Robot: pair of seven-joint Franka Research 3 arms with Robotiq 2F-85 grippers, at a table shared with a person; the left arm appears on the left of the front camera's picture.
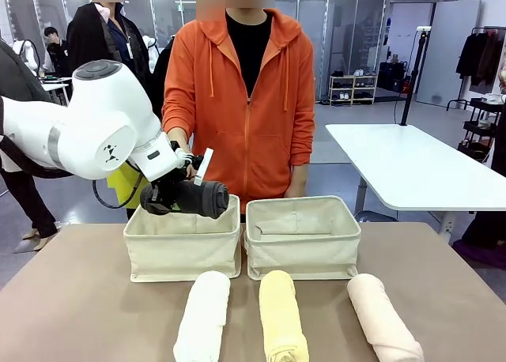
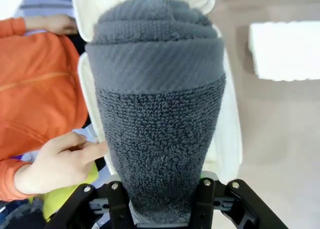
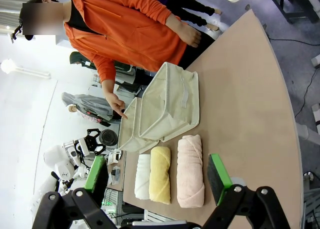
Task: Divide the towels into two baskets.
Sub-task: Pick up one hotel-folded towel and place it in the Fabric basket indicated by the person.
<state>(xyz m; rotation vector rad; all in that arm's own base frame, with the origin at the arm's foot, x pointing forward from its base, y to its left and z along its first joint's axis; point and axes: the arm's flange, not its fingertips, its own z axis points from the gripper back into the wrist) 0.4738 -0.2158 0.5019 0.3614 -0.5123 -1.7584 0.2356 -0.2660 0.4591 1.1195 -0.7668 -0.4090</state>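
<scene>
front view: clamps dark grey towel [image 1: 204, 197] by one end in left gripper [image 1: 170, 194], just above left basket [image 1: 182, 224], with right gripper [image 3: 157, 176] spread and empty. looks soft, light, squashy, likely droops; better pinched across mid-roll to stay rolled.

Three towels [image 1: 283, 318] lie before two side-by-side baskets [image 1: 302, 255]

No words, numbers, brands or signs clear enough to read. Just a small dark emblem [image 1: 109, 151] on the white arm [image 1: 79, 113], too small to make out.
</scene>
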